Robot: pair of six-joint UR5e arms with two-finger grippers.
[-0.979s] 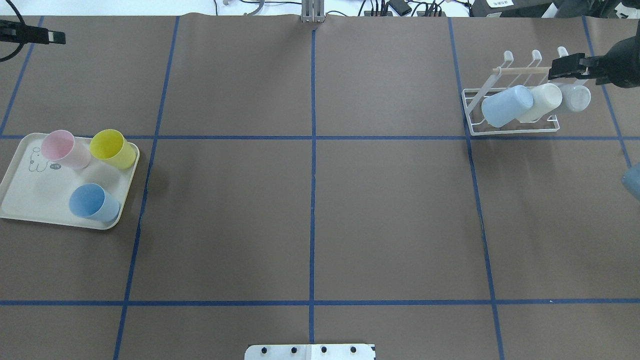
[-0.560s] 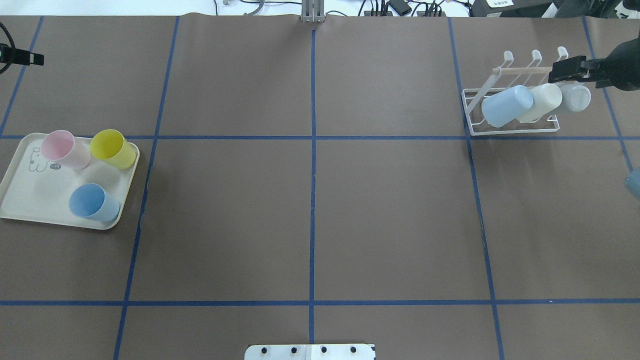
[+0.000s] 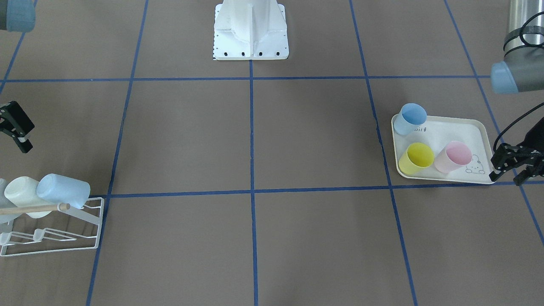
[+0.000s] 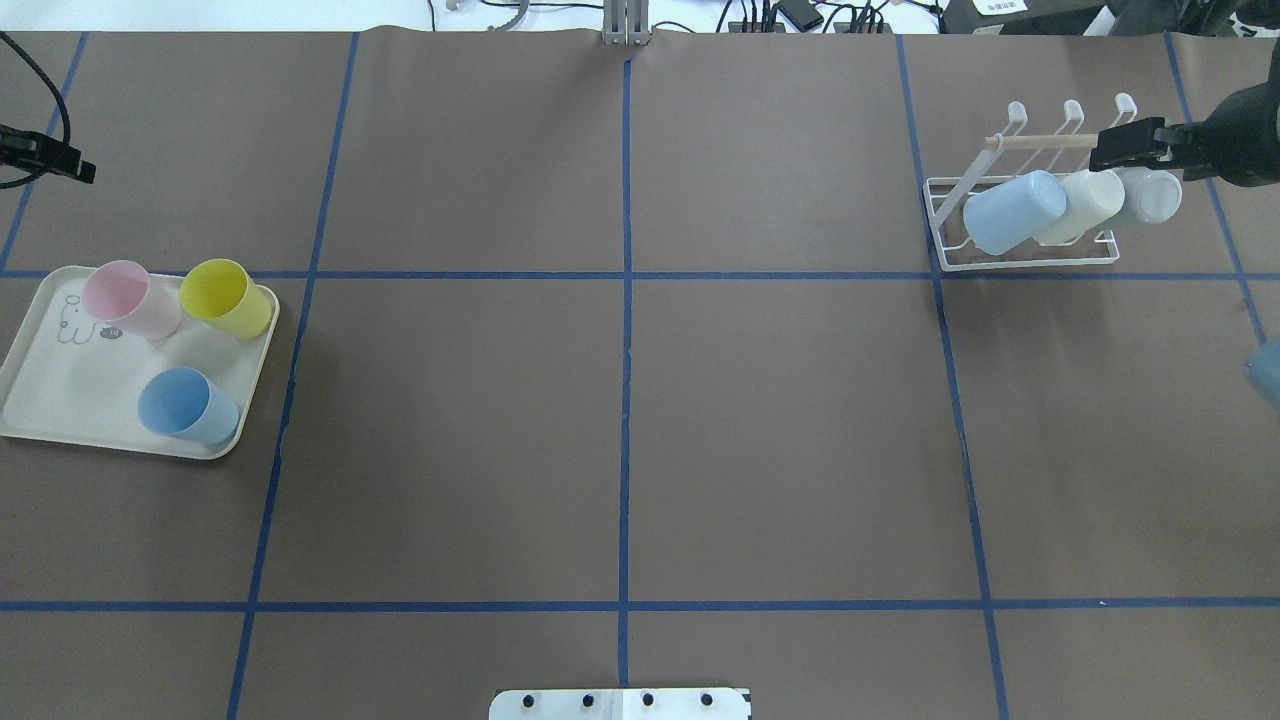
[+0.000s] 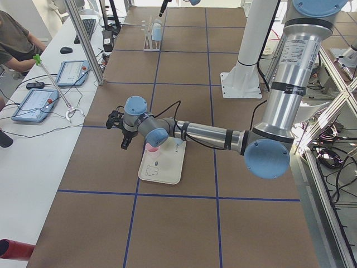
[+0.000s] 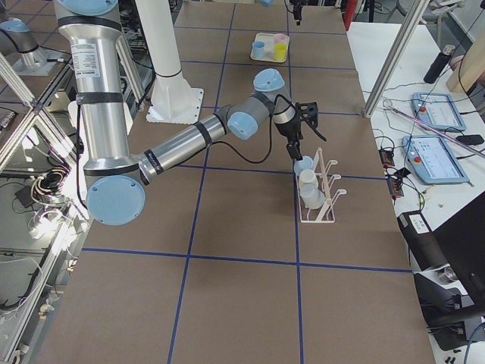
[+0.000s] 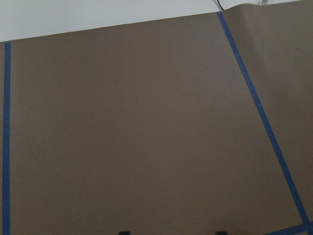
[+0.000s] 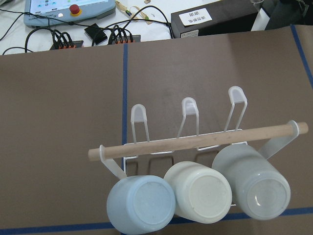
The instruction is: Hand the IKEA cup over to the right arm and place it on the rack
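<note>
Step in hand: we judge this the start of a fresh cycle, with the pick-up not yet made and no cup held by either arm.
Cups waiting: a pink cup (image 4: 130, 298), a yellow cup (image 4: 227, 297) and a blue cup (image 4: 187, 405) stand mouth-up on the cream tray (image 4: 60, 400), at the table's 9 o'clock in the overhead view.
Left gripper (image 3: 506, 176): fingers spread with nothing between them. It hangs off the tray's far edge, at about 11 o'clock of it, and its wrist camera sees only bare table.
Right gripper (image 4: 1100, 152): beside the rod end at about 2 o'clock of the rack (image 4: 1020, 262), carrying nothing. Its fingers are parted wide.
Rack: a light blue cup (image 4: 1012, 212), a cream cup (image 4: 1085, 203) and a pale grey cup (image 4: 1148, 196) hang upside down in one row. Three prong tips (image 8: 188, 105) behind the wooden rod (image 4: 1040, 142) are free.
Next move: we think the left arm must swing toward 5 o'clock over the tray, straddle one cup's wall and close. The right arm must leave the rack and head toward the table's centre for the hand-over.
</note>
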